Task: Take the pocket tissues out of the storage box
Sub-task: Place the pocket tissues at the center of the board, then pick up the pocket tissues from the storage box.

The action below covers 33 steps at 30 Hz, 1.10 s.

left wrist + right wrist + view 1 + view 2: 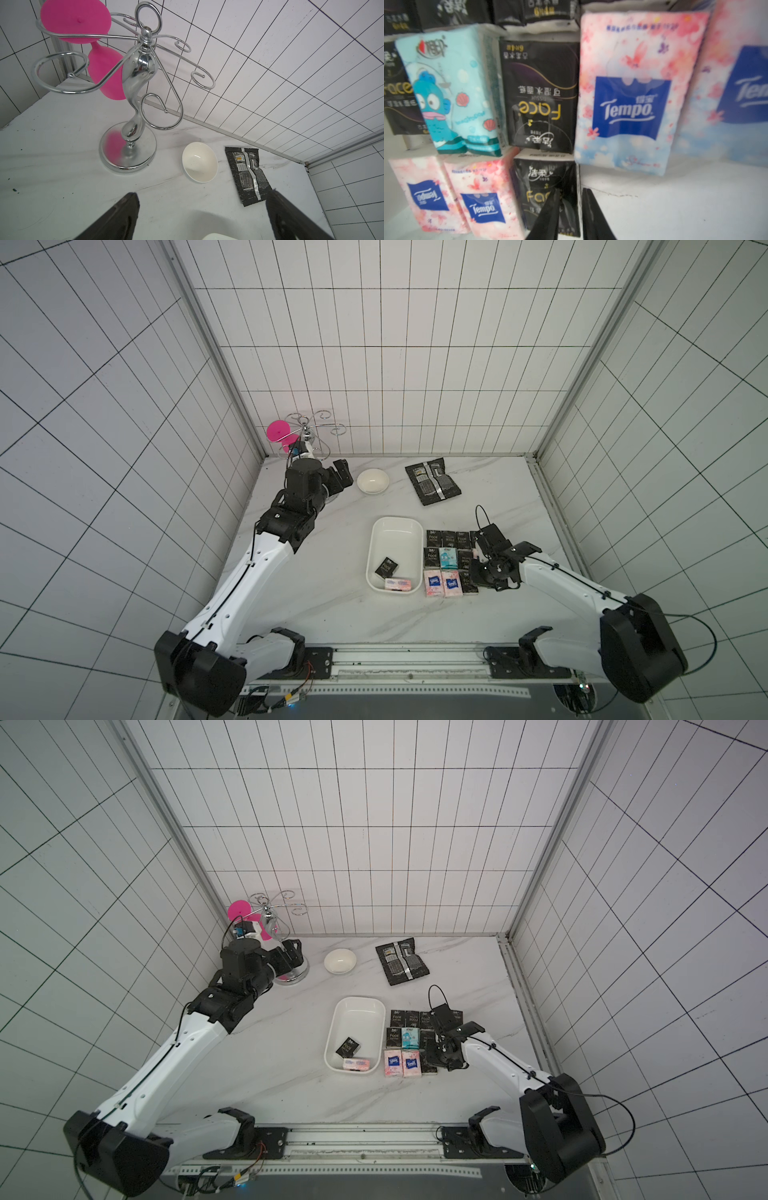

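Two pocket tissues (386, 567) sit inside the storage box (395, 541), and we see them in both top views. One is a black packet (348, 1047), lying askew toward the box end nearest the robot base. The other is a pink packet (397, 584), flat along that near wall and just beside the black one.

Many more packets lie flat on the table (324, 572) just right of the box, in tight rows that touch each other. The row farthest from the base is black. A teal packet (448, 559) is in the middle row. Two pink Tempo packets (432, 583) are in the near row, closest to the box. We can't get a full count because the right arm covers the side of the rows away from the box.

The right gripper (571, 190) is over that far side of the rows. In the right wrist view its jaws stand a narrow gap apart over the edge of a black Face packet (533, 182). We cannot tell whether they pinch it or just hover.

The left gripper (202, 195) is well apart from the box, beyond its far-left corner. Its jaws are wide apart, with only bare table between them.

A white bowl (372, 481) stands beyond the box's far end. A black foil pouch (433, 481) lies beyond the far-right corner. A chrome stand (307, 435) with a pink glass (277, 431) hung upside down on it is farther off past the far-left corner, by the back wall.
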{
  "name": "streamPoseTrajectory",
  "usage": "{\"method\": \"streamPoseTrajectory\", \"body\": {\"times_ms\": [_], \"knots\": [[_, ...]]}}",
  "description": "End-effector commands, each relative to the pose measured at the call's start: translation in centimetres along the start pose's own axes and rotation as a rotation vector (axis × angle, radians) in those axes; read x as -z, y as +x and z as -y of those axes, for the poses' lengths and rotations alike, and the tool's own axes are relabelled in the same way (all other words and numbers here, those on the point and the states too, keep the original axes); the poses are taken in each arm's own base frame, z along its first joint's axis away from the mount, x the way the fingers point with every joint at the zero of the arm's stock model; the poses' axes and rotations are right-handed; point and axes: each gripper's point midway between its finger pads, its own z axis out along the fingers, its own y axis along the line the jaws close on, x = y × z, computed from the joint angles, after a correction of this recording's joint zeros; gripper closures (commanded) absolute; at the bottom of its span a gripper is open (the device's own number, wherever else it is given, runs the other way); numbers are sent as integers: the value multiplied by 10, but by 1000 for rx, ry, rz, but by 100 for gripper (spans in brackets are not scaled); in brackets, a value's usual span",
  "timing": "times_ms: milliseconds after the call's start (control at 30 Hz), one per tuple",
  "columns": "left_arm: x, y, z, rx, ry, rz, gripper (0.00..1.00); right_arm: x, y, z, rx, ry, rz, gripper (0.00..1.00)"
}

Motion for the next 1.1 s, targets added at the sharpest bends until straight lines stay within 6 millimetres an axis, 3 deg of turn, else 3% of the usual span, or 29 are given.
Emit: {"method": "streamPoseTrajectory", "body": {"times_ms": [0, 167, 267, 400, 567, 767, 933, 1067], "knots": [[4, -7, 3, -14, -2, 14, 1, 28, -19, -3, -6, 5, 73, 75], [4, -9, 4, -13, 2, 14, 1, 50, -28, -4, 20, 14, 108, 72], [1, -6, 3, -14, -4, 7, 1, 60, -36, -17, 48, -10, 119, 71], [-5, 0, 0, -21, -17, -13, 1, 79, -51, -55, 144, -32, 167, 68], [-11, 9, -1, -36, -32, -34, 1, 94, -57, -122, 332, -56, 189, 66], [-15, 17, -7, -55, -59, -50, 1, 84, -33, -186, 544, -154, 133, 63], [-14, 16, -10, -60, -72, -46, 1, 70, 4, -209, 735, -237, 21, 60], [-12, 11, -12, -58, -78, -37, 1, 60, 21, -218, 802, -305, -28, 58]]}}
